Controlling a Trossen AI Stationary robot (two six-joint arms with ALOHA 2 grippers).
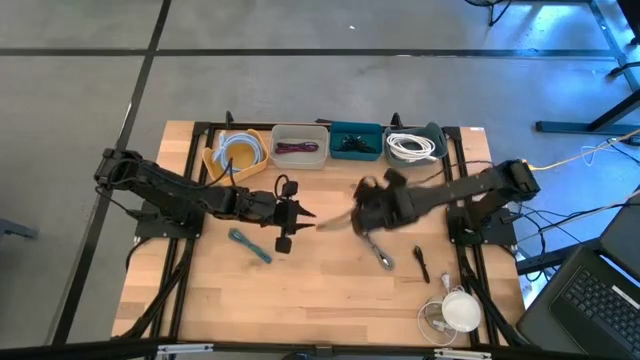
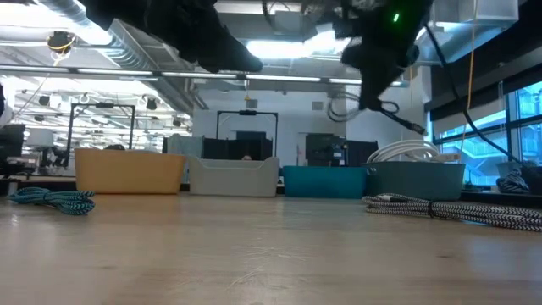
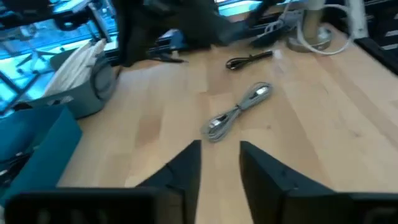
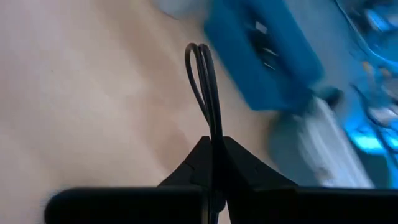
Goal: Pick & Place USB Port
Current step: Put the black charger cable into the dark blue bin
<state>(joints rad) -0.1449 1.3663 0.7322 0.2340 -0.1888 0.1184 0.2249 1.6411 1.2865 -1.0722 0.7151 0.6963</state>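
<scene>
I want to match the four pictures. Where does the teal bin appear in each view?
High view: teal bin, third from the left in the row of bins.
Low view: right of centre, in the same row.
Left wrist view: near side, next to the grey bin.
Right wrist view: beyond the black cable held by the right gripper.
Shared landmark: the grey bin beside it, seen in all four.
</scene>
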